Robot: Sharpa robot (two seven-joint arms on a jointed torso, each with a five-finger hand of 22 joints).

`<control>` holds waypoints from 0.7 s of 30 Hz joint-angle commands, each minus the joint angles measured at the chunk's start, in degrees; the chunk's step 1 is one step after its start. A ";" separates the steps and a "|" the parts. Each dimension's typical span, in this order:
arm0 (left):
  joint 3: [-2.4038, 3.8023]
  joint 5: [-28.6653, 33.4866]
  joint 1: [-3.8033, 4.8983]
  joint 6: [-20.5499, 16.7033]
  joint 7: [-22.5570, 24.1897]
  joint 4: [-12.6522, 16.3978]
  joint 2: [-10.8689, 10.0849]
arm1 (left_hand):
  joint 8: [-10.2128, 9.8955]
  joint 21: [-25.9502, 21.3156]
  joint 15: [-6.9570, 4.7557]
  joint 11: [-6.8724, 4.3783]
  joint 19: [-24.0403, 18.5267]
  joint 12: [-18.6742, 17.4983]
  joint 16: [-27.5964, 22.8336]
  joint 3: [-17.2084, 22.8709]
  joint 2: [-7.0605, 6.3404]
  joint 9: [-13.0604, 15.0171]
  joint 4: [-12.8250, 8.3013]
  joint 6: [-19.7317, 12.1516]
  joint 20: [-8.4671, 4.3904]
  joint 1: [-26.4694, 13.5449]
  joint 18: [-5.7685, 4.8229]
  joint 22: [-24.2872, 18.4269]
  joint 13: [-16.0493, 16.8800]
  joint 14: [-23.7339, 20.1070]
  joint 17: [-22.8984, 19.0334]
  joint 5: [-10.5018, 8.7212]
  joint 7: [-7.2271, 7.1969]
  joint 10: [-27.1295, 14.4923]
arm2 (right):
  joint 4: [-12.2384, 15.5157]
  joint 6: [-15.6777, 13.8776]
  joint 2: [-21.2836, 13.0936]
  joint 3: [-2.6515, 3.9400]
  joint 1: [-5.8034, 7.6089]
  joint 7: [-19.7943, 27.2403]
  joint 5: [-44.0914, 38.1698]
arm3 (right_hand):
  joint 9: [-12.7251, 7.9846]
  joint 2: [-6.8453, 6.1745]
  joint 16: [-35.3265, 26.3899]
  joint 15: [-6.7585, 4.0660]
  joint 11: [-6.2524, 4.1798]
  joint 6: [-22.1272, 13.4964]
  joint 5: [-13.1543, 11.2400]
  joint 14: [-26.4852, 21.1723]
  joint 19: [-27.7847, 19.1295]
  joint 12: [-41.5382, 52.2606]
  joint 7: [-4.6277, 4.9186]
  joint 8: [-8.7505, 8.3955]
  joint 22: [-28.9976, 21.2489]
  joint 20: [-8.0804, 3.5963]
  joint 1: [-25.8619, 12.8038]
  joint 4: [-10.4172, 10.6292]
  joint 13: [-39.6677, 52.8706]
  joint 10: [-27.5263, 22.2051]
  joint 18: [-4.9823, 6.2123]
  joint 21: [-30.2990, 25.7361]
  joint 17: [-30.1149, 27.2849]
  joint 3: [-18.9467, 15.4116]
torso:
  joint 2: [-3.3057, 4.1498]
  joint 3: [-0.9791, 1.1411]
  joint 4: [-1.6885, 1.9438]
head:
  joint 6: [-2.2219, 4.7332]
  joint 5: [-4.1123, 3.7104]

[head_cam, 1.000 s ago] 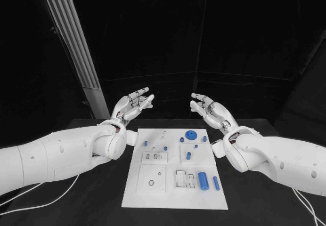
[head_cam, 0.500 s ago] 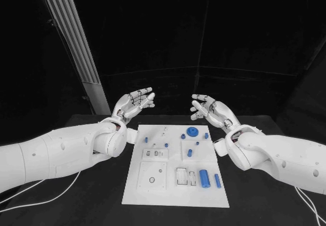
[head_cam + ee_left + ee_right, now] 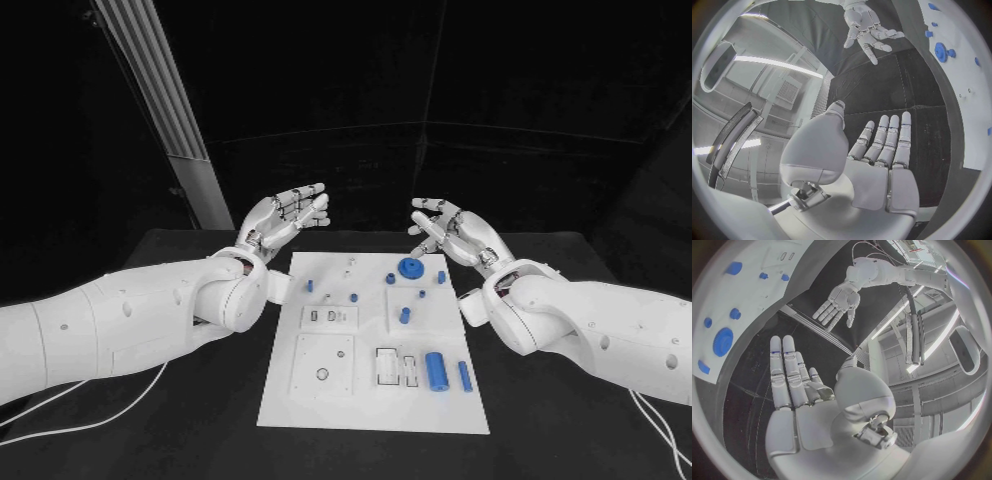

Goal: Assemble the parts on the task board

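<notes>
My white left hand (image 3: pixel 284 222) and white right hand (image 3: pixel 450 232) hover beyond the far edge of the white rectangular task board (image 3: pixel 372 400), palms facing each other, fingers spread, holding nothing. The small blue plastic parts (image 3: pixel 434 369) lie on the board; a round blue gear (image 3: pixel 410 267) sits near its far edge.

The left hand (image 3: pixel 284 220) and right hand (image 3: pixel 450 232) look like matt white plastic. Between them, the task board (image 3: pixel 372 400) is smooth matt white plastic; the blue parts (image 3: pixel 434 371) look plastic. The bench (image 3: pixel 202 420) is matt black.
</notes>
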 commanded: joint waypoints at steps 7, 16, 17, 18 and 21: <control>0.04 0.06 0.22 1.64 16.17 0.52 -0.41 | 0.75 -0.21 0.21 0.04 -0.29 -0.51 -0.89 -0.54 0.84 0.07 0.06 0.39 -0.02 -0.03 0.20 -0.23 -0.04 -0.94 -0.01 -0.10 7.12 0.47 | -0.91 4.70 -1.01 0.12 0.83 -4.66 -3.64 | -0.10 0.30 10.98 -3.94 -2.30 0.67 0.22 18.77 12.92 -2.34 6.86 0.42 4.01 -3.38 0.61 -0.14 -0.15 0.55 0.39 8.71 5.98 -1.48 | 1.92 -0.27 0.79 | -0.55 -0.24; 0.04 0.06 0.55 1.89 15.68 1.22 -0.54 | 0.93 -0.27 0.25 0.05 -0.40 -0.58 -1.08 -0.59 0.95 0.09 0.05 0.43 -0.02 -0.01 0.13 -0.29 -0.04 -1.12 -0.01 -0.10 7.14 0.50 | -2.23 9.63 -1.36 0.16 2.62 -6.85 -5.68 | 0.28 0.42 54.00 -3.62 -3.06 3.30 -0.04 27.63 31.77 -1.77 5.84 3.30 58.01 -5.80 4.60 -0.20 0.27 4.80 -7.20 59.41 64.80 -0.64 | 3.16 -0.41 1.53 | -0.15 -0.94; 0.04 0.06 0.59 1.91 15.63 1.28 -0.55 | 0.94 -0.28 0.25 0.06 -0.41 -0.58 -1.08 -0.59 0.95 0.09 0.05 0.44 -0.02 -0.01 0.13 -0.30 -0.04 -1.13 -0.01 -0.10 7.14 0.50 | -2.44 10.11 -1.31 0.16 2.83 -7.32 -6.13 | 0.49 0.37 55.25 -3.96 -3.31 4.53 0.18 28.34 33.94 -1.57 5.94 4.55 63.39 -5.28 5.37 -0.56 0.31 5.31 -8.30 63.31 68.59 -0.38 | 3.24 -0.42 1.55 | -0.16 -0.97; 0.04 0.06 0.62 1.93 15.59 1.32 -0.56 | 0.99 -0.29 0.26 0.06 -0.43 -0.59 -1.11 -0.60 0.96 0.10 0.06 0.50 -0.02 -0.02 0.12 -0.31 -0.04 -1.16 0.00 -0.11 7.14 0.50 | -2.62 10.52 -1.27 0.17 3.01 -7.76 -6.58 | 0.86 0.33 56.58 -4.15 -3.08 7.31 0.30 29.08 36.11 -1.12 5.82 6.47 68.63 -5.00 7.24 -1.29 0.37 6.51 -9.27 67.07 72.09 0.30 | 3.35 -0.45 1.60 | -0.17 -1.02; 0.04 0.06 0.73 2.06 15.43 1.52 -0.59 | 1.06 -0.32 0.28 0.07 -0.48 -0.63 -1.18 -0.63 1.00 0.10 0.06 0.45 -0.02 -0.03 0.09 -0.34 -0.04 -1.25 0.00 -0.11 7.14 0.50 | -3.31 11.69 -1.01 0.18 3.79 -9.73 -9.64 | 1.08 -0.26 58.13 -3.38 -3.24 17.73 0.79 29.50 37.63 -0.81 5.49 8.75 72.23 -4.41 13.21 -2.72 0.00 9.07 -9.93 69.50 75.86 2.38 | 3.67 -0.50 1.77 | -0.26 -1.11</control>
